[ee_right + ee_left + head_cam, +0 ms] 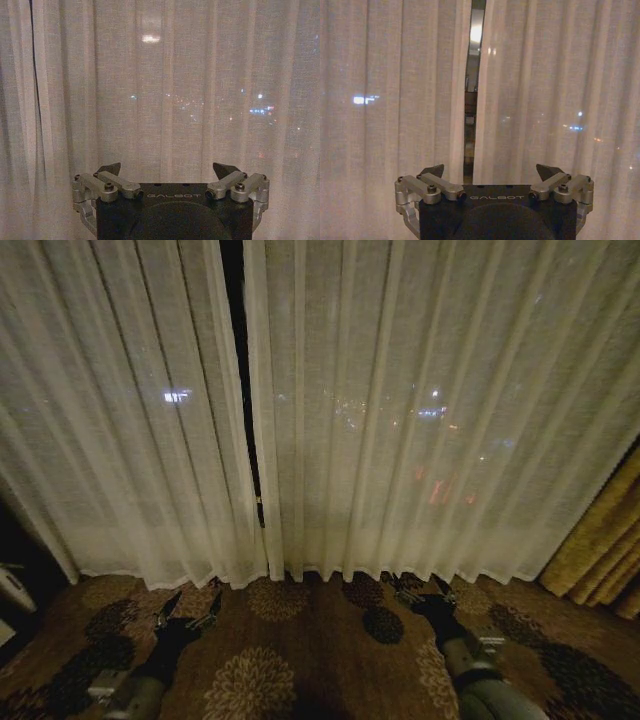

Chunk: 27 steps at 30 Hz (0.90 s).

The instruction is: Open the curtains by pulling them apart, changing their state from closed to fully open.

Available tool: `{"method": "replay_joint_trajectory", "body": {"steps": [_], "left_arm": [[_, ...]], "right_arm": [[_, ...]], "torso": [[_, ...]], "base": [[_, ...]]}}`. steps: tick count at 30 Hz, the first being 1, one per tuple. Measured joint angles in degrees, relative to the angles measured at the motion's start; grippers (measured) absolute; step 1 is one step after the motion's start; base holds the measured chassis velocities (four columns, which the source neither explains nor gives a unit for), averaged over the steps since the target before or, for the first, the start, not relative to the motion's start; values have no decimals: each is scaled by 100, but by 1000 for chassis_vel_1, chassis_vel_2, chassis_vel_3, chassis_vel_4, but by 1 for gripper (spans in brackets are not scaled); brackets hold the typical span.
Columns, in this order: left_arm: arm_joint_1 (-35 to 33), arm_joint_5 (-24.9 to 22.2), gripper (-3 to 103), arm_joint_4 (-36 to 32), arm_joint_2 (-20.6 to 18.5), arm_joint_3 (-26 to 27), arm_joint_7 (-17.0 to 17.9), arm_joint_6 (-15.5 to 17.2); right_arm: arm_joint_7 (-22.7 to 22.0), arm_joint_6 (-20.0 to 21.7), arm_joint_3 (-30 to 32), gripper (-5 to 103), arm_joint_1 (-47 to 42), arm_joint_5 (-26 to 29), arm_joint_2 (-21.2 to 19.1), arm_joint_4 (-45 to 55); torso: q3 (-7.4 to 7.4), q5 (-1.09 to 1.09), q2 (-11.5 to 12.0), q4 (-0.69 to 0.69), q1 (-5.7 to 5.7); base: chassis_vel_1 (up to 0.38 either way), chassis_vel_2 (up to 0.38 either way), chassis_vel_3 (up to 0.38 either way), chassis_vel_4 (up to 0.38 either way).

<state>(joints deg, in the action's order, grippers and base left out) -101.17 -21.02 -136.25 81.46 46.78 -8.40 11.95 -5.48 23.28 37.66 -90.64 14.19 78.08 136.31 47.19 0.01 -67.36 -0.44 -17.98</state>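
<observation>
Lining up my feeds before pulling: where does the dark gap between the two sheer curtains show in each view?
Head view: gap left of centre, from the top edge down, narrowing.
Left wrist view: gap just left of centre, above the open left hand.
Right wrist view: thin dark line at the far left edge.
Shared landmark: the gap itself.

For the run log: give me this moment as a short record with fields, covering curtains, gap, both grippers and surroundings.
curtains: left panel and right panel, sheer cream, hanging to the floor, nearly closed
gap: narrow dark slit between the panels, left of centre in the head view
left gripper: open, low over the carpet, short of the fabric
right gripper: open, low near the right panel's hem
carpet: brown with floral medallions
drape: golden-tan, far right
</observation>
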Motion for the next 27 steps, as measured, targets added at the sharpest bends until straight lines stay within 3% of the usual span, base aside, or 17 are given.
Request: {"method": "replay_joint_trajectory", "body": {"steps": [27], "left_arm": [[-178, 1, 100, 41, -4, 60, -206, -368]], "right_arm": [[28, -34, 3, 100, -48, -17, 9, 41]], "torso": [[-1, 0, -1, 0, 1]], "base": [[-6, 15, 9, -11]]}}
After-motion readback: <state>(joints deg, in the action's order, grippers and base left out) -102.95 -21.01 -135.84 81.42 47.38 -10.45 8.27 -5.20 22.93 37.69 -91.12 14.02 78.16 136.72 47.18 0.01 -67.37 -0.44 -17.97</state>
